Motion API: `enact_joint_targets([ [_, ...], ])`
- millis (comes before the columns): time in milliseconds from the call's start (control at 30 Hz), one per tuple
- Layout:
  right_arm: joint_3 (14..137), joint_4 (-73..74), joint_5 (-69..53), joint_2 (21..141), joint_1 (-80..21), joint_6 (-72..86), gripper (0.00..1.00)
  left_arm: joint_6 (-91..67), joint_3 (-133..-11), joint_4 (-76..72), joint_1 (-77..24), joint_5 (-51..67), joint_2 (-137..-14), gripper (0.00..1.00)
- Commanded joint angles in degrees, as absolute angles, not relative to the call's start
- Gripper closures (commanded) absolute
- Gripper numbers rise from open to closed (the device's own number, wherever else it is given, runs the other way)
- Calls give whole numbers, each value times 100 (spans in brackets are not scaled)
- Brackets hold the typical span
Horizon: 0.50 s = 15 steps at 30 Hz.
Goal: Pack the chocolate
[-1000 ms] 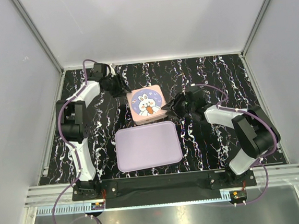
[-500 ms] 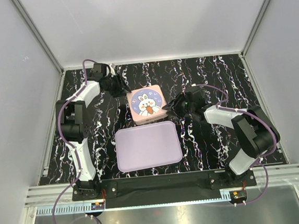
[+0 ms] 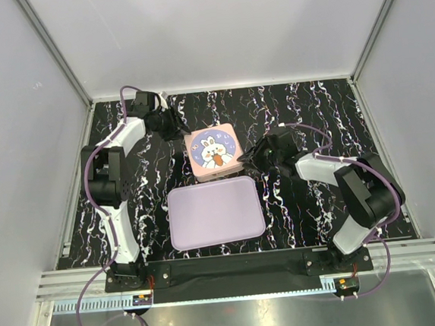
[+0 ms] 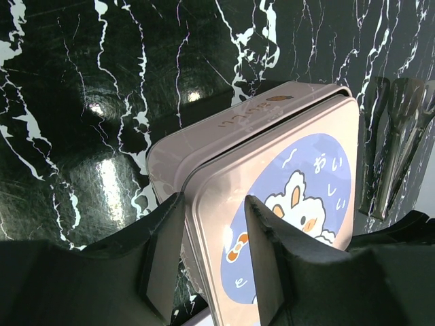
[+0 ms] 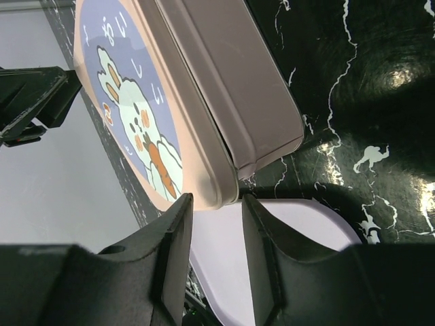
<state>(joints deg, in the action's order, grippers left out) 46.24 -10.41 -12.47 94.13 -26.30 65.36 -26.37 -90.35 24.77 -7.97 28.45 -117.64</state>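
We see a pink square tin (image 3: 213, 153) standing on the black marbled table (image 3: 312, 109), past the middle. Its lid (image 4: 292, 183), printed with a white rabbit on a blue round, is on, though in both wrist views it sits slightly off the base, with a gap showing under its rim. Just in front of the tin lies a flat lilac tray (image 3: 215, 213).

The left gripper (image 3: 181, 131) is at the tin's far left corner. Its jaws are partly apart and astride the lid's edge, one finger outside the rim and the other over the printed top. The right gripper (image 3: 246, 157) is at the tin's near right corner, its jaws narrow, with the lid's corner between them. We cannot tell whether either gripper actually pinches the lid.

We cannot tell where the chocolate is.
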Motion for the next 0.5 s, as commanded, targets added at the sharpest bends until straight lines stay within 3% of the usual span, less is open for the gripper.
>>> enact_joint_targets([
  [0, 4781, -1160, -1002, 9518, -2707, 6407, 59, -2646, -9273, 2391, -765, 3015, -11830, 55],
  [233, 4737, -1151, -870, 9422, -2707, 6363, 63, -2619, -9325, 2452, -756, 2980, -11813, 54],
  [467, 4693, -1116, -791, 9404, -2707, 6337, 65, -2523, -9404, 2680, -598, 2646, -11593, 47],
])
